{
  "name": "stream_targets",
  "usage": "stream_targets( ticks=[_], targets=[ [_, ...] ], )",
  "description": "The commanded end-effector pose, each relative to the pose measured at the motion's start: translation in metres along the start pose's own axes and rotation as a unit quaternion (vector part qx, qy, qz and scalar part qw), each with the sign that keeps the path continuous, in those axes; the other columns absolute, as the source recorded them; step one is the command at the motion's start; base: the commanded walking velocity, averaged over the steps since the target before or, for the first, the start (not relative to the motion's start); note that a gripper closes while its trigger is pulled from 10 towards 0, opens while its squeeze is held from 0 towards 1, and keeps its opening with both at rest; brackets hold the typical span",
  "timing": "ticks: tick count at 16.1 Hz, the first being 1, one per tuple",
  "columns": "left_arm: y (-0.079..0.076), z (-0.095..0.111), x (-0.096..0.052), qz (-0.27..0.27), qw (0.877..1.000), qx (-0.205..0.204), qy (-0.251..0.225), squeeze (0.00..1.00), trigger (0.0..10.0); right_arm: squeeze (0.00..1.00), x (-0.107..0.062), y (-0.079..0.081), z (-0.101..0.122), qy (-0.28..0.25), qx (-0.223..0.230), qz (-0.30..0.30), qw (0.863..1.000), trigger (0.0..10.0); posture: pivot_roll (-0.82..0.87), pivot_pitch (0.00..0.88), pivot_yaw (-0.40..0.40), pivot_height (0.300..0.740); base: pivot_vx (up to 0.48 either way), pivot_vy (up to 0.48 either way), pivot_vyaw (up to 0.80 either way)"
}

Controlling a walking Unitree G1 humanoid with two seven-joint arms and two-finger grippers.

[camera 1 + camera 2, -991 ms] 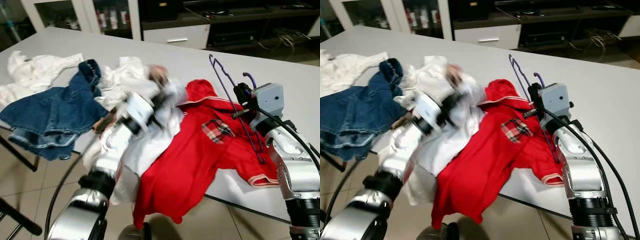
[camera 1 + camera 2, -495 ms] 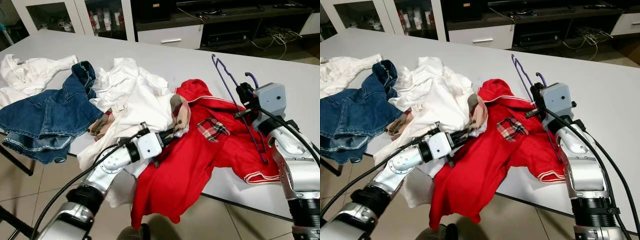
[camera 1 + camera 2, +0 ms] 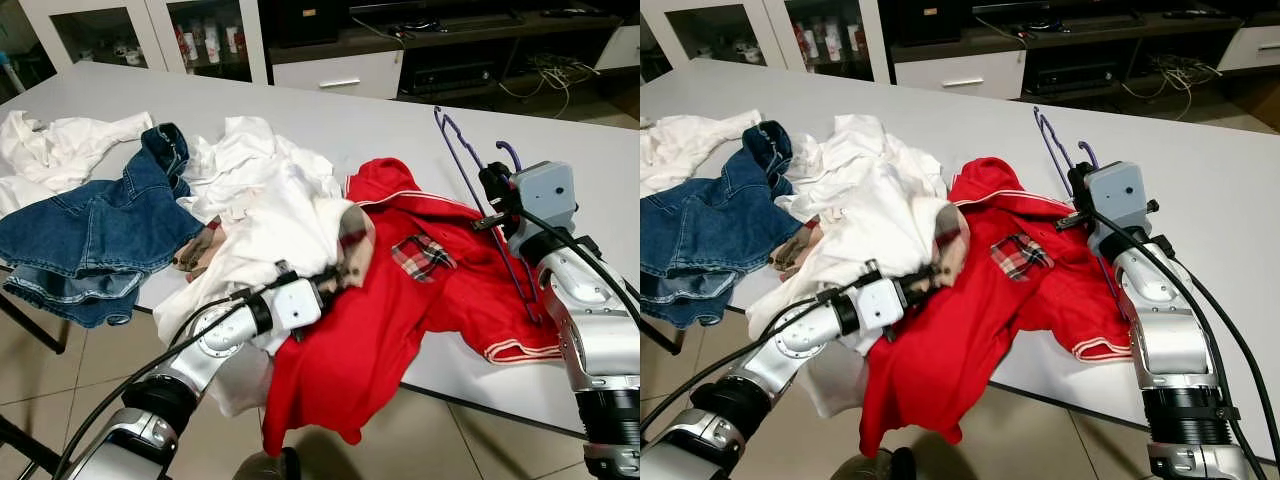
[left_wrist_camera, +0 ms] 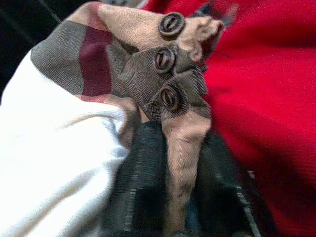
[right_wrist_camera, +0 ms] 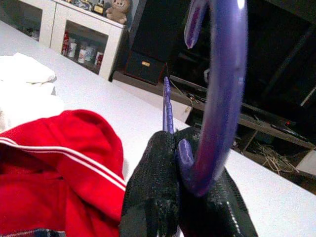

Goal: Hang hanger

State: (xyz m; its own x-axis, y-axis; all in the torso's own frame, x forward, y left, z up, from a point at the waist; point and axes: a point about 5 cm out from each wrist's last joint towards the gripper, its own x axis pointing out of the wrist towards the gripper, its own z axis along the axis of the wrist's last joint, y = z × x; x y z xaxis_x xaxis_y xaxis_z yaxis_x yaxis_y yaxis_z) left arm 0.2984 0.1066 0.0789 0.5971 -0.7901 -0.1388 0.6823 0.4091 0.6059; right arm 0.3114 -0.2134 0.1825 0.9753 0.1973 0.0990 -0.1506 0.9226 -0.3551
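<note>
Between the right gripper's (image 5: 180, 197) closed fingers: purple hanger (image 3: 478, 190), raised over red hooded top (image 3: 400, 300). Left gripper (image 4: 173, 197) fingers clamp plaid collar (image 4: 168, 89) of white shirt (image 3: 270, 215); clothes beneath.

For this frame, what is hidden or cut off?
- Lower end of the purple hanger: head views, behind the right gripper and arm.
- Denim garment: cut by the left edge.
</note>
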Motion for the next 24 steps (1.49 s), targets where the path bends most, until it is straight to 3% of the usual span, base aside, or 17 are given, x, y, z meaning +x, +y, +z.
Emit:
stream_targets(
  ticks=[1, 2, 3, 7, 9, 10, 11, 13, 16, 18, 19, 20, 21, 22, 23, 24],
  targets=[
    [0.021, 0.003, 0.001, 0.071, 0.997, -0.004, -0.006, 1.0, 10.0, 0.0, 0.003, -0.002, 0.004, -0.012, 0.001, -0.006, 1.0, 10.0, -0.02, 0.003, 0.05, 0.74, 0.0, 0.0, 0.0],
    [0.028, 0.007, 0.003, 0.102, 0.995, -0.015, -0.017, 1.0, 10.0, 0.0, 0.003, -0.002, 0.004, -0.012, 0.001, -0.006, 1.0, 10.0, -0.02, 0.003, 0.05, 0.74, 0.0, 0.0, 0.0],
    [0.031, 0.015, 0.004, 0.109, 0.992, -0.033, -0.048, 0.0, 10.0, 0.0, 0.003, -0.002, 0.004, -0.012, 0.001, -0.007, 1.0, 10.0, -0.02, 0.003, 0.05, 0.74, 0.0, 0.0, 0.0],
    [0.031, 0.031, 0.003, 0.109, 0.988, -0.008, -0.112, 0.0, 10.0, 0.0, 0.004, -0.003, 0.005, -0.013, 0.001, -0.008, 1.0, 10.0, -0.02, 0.002, 0.052, 0.74, 0.0, 0.0, 0.0],
    [0.04, 0.036, 0.002, 0.137, 0.982, -0.013, -0.128, 0.0, 10.0, 0.0, 0.003, -0.003, 0.004, -0.013, 0.001, -0.009, 1.0, 10.0, -0.02, 0.002, 0.052, 0.74, 0.0, 0.0, 0.0],
    [0.042, 0.038, 0.002, 0.139, 0.981, -0.014, -0.131, 0.2, 10.0, 0.0, 0.003, -0.003, 0.004, -0.013, 0.001, -0.009, 1.0, 10.0, -0.02, 0.002, 0.052, 0.74, 0.0, 0.0, 0.0],
    [0.044, 0.04, 0.001, 0.135, 0.981, 0.004, -0.136, 0.0, 10.0, 0.0, 0.003, -0.003, 0.004, -0.013, 0.001, -0.01, 1.0, 10.0, -0.02, 0.002, 0.054, 0.74, 0.0, 0.0, 0.0],
    [0.047, 0.04, 0.0, 0.146, 0.979, 0.01, -0.139, 0.0, 10.0, 0.0, 0.004, -0.003, 0.004, -0.013, 0.001, -0.01, 1.0, 10.0, -0.02, 0.001, 0.056, 0.74, 0.0, 0.0, 0.0],
    [0.073, 0.044, -0.005, 0.236, 0.957, -0.06, -0.159, 0.0, 10.0, 0.0, 0.003, -0.003, 0.004, -0.014, 0.002, -0.013, 1.0, 10.0, -0.02, 0.0, 0.057, 0.74, 0.0, 0.0, 0.0],
    [0.078, 0.044, -0.005, 0.245, 0.952, -0.078, -0.164, 0.0, 10.0, 0.0, 0.004, -0.003, 0.004, -0.014, 0.003, -0.013, 1.0, 10.0, -0.02, 0.0, 0.058, 0.74, 0.0, 0.0, 0.0],
    [0.078, 0.043, -0.005, 0.247, 0.949, -0.098, -0.167, 0.77, 10.0, 0.0, 0.004, -0.002, 0.004, -0.015, 0.003, -0.014, 1.0, 10.0, -0.02, 0.0, 0.06, 0.74, 0.0, 0.0, 0.0],
    [0.08, 0.038, -0.004, 0.256, 0.946, -0.124, -0.156, 1.0, 10.0, 0.0, 0.004, -0.002, 0.004, -0.015, 0.004, -0.014, 1.0, 10.0, -0.02, 0.0, 0.062, 0.74, 0.0, 0.0, 0.0],
    [0.081, 0.036, -0.004, 0.262, 0.944, -0.137, -0.148, 1.0, 10.0, 0.0, 0.004, -0.002, 0.004, -0.015, 0.004, -0.015, 1.0, 10.0, -0.02, 0.0, 0.062, 0.74, 0.0, 0.0, 0.0],
    [0.085, 0.029, -0.003, 0.275, 0.939, -0.163, -0.125, 0.59, 10.0, 0.0, 0.003, -0.002, 0.004, -0.015, 0.004, -0.015, 1.0, 10.0, -0.02, 0.0, 0.062, 0.74, 0.0, 0.0, 0.0],
    [0.088, 0.021, -0.001, 0.282, 0.934, -0.195, -0.097, 0.0, 10.0, 0.0, 0.003, -0.002, 0.004, -0.015, 0.004, -0.015, 1.0, 10.0, -0.02, 0.0, 0.062, 0.74, 0.0, 0.0, 0.0],
    [0.091, 0.015, 0.0, 0.292, 0.929, -0.215, -0.075, 0.0, 10.0, 0.0, 0.003, -0.002, 0.004, -0.015, 0.004, -0.015, 1.0, 10.0, -0.02, 0.0, 0.062, 0.74, 0.0, 0.0, 0.0]
  ],
)
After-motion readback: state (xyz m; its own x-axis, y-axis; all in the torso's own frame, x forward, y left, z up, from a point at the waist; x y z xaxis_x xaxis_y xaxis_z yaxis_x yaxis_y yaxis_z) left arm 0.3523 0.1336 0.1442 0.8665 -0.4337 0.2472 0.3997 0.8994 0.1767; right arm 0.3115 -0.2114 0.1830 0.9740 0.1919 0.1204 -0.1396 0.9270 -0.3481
